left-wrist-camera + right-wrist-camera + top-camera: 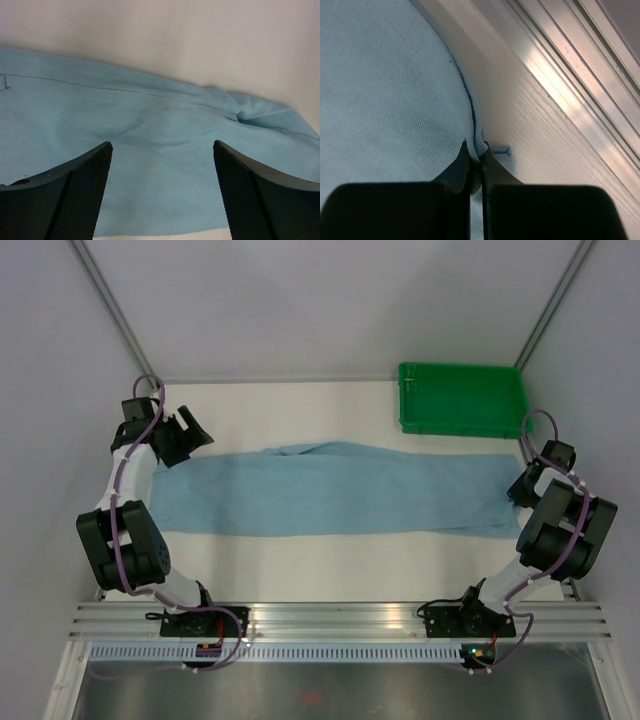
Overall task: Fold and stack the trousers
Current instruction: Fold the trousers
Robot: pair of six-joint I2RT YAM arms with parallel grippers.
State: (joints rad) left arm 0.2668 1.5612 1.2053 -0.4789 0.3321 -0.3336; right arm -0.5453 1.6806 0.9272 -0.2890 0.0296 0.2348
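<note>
The trousers (pixel 330 490) lie spread flat across the table (pixel 300 570). The right claw (pixel 476 159) pinches their edge; the left claw (pixel 161 144) hangs wide above the cloth. Risk: the thin pinch may slip, dropping that end mid-fold.

No readable text, labels or numbers, none on trousers (pixel 330 490), none on green tray (pixel 460 426)
</note>
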